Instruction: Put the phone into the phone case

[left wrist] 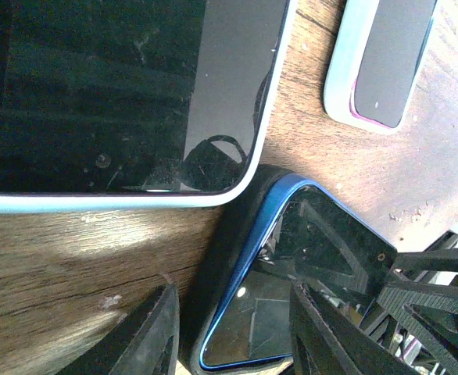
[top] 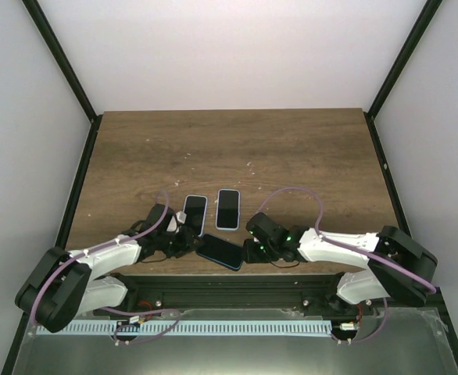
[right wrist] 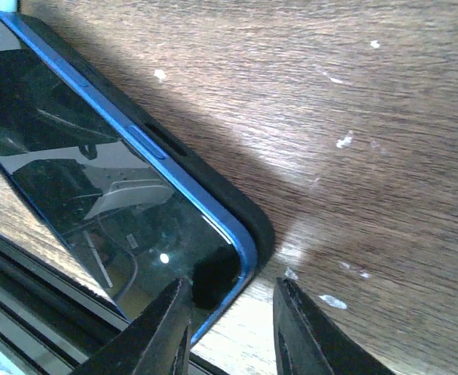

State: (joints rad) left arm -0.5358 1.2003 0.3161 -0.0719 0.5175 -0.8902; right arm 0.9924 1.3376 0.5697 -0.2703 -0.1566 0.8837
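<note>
A blue-edged phone [top: 219, 251] with a dark screen lies slantwise near the table's front edge, between my two grippers. It rests in a black phone case whose rim shows along one side in the left wrist view [left wrist: 227, 244] and in the right wrist view [right wrist: 248, 209]; the blue edge stands a little above that rim. My left gripper [top: 188, 238] is open, and in its wrist view [left wrist: 237, 336] its fingers straddle one corner of the phone [left wrist: 315, 258]. My right gripper [top: 248, 250] is open, its fingers [right wrist: 229, 332] on either side of the opposite corner of the phone [right wrist: 73, 156].
Two other phones lie side by side just behind: one in a pale blue case [top: 195, 212] [left wrist: 119, 94], close to my left gripper, and one in a white case [top: 227, 208] [left wrist: 381, 62]. The black front rail [top: 237, 281] runs just below the phone.
</note>
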